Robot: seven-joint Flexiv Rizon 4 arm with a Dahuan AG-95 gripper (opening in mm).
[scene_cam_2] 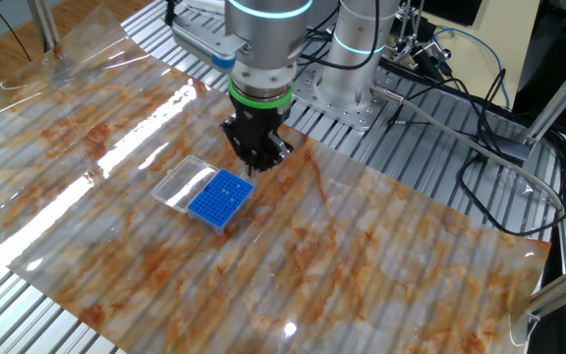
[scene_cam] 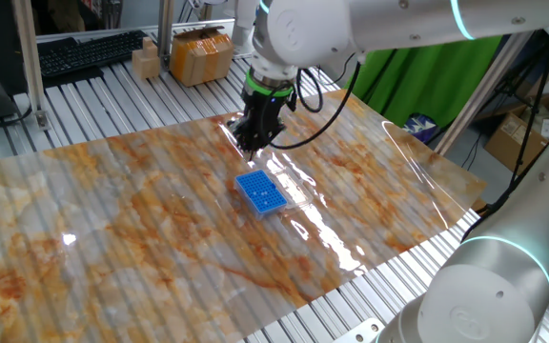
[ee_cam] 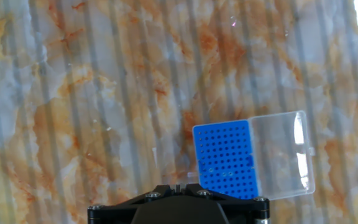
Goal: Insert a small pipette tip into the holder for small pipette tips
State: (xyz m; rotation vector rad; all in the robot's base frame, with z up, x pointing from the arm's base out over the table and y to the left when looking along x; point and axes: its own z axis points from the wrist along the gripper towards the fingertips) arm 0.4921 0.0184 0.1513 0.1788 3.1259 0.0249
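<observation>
The holder for small pipette tips [scene_cam: 260, 192] is a bright blue rack with a fine grid of holes, lying on the marbled table sheet [scene_cam: 112, 219]. It also shows in the other fixed view [scene_cam_2: 220, 198] and low right in the hand view [ee_cam: 225, 158]. Its clear lid [ee_cam: 284, 152] lies open beside it. My gripper [scene_cam: 251, 146] hangs well above the sheet, about over the rack's edge. In the hand view the gripper [ee_cam: 179, 185] has its jaws pressed together on a thin sliver, seemingly a small pipette tip. The tip itself is mostly hidden.
Cardboard boxes [scene_cam: 201, 54] and a keyboard [scene_cam: 89, 52] stand at the back of the table. A green cloth [scene_cam: 427, 76] hangs at the back right. The arm's base [scene_cam_2: 362, 59] and loose cables [scene_cam_2: 460, 108] lie beyond the sheet.
</observation>
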